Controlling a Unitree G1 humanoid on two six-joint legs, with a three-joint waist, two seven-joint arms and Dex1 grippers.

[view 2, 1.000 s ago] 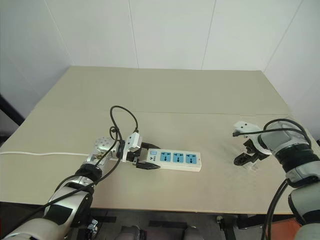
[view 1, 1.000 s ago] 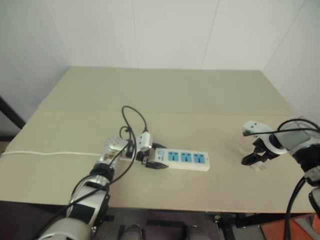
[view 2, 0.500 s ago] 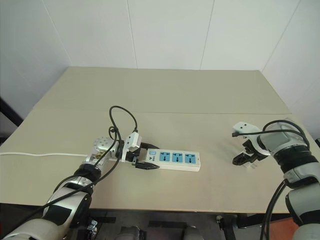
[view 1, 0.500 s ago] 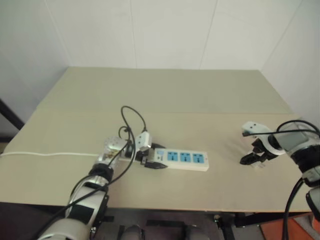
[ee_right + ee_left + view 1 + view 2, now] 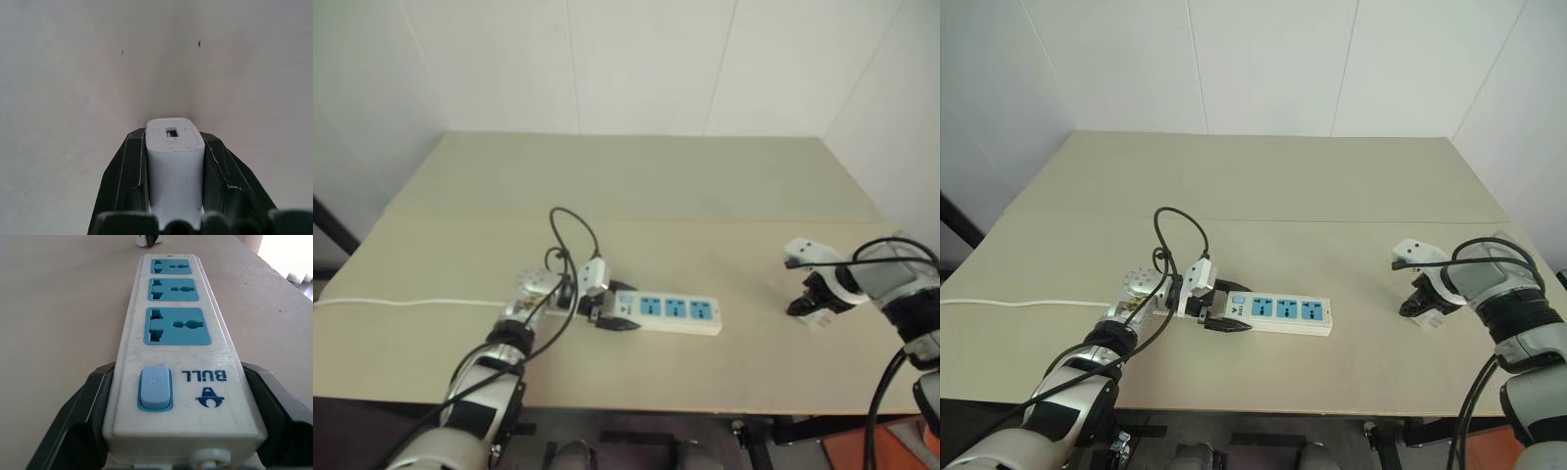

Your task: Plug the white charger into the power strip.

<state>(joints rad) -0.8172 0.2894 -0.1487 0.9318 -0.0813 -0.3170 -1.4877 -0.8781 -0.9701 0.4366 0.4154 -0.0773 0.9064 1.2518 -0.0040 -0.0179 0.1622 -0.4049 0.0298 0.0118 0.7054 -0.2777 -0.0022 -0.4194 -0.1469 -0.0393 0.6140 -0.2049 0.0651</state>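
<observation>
Progress is partial: right gripper (image 5: 174, 196) clamps the small white boxy charger (image 5: 174, 161), left gripper (image 5: 173, 431) pins the long white blue-socketed power strip (image 5: 174, 333), plugging remains.

We see the power strip (image 5: 176, 362) lying flat on the tan table, a long white bar with three blue socket faces in a row, all of them unoccupied, and a pale blue rocker switch at its cord end beside a blue "BULL" logo. That switch end sits clamped between two black fingers, and a thin white cord runs from it across the tabletop toward the left edge. The white charger (image 5: 175, 169) is a small white block with rounded corners and a small rectangular port on its end face. It is pinched between two black fingers near the table's right side, well apart from the strip.
</observation>
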